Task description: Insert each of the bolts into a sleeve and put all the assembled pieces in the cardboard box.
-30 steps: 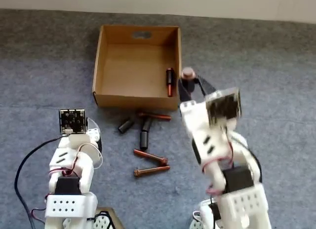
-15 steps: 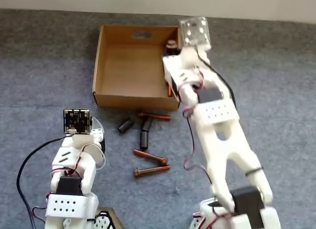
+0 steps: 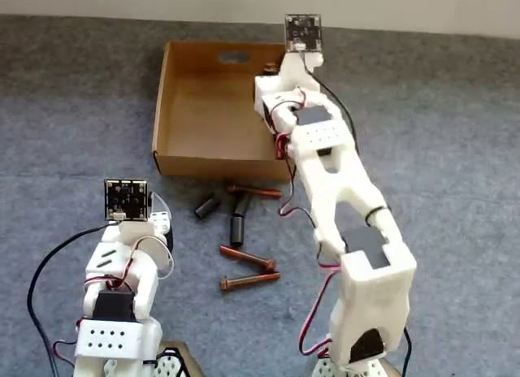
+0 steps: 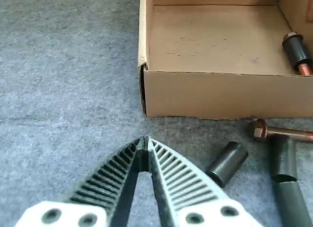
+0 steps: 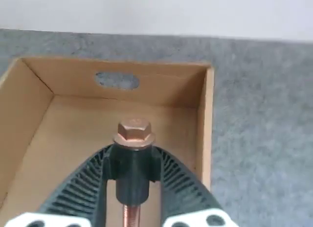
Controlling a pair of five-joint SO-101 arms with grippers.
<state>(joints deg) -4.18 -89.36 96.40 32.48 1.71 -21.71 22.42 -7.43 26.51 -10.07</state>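
One by one took stock of the pieces. Found the right claw (image 5: 132, 152) closed snugly round the dark sleeve (image 5: 132, 183) of an assembled piece, gripped across the middle and upright, bolt (image 5: 134, 131) head seated on the sleeve's top end, copper shank showing below between the fingers. Placed that piece over the open top of the cardboard box (image 5: 146, 75), nearer one side wall; could not tell how far above the box floor. Judged the pair stiff, hard and fairly dense for so small a thing, smooth on the sleeve and prone to roll once set down. Judged the bolt free to slide out if tipped head-down, hence best carried by the sleeve with the head uppermost or level. Spotted a second assembled piece (image 4: 296, 51) lying in the box against a side wall. Counted three loose bolts (image 3: 248, 257) and three empty sleeves (image 3: 237, 229) on the counter (image 3: 422, 149) just in front of the box, some touching, all well apart from the right claw. Found the left claw (image 4: 145, 144) fully closed on nothing, tips together, low over the counter near the box's front corner, one empty sleeve just beside it. Reckoned those sleeves best pinched across the barrel, and the bolts along the shank close under the head.
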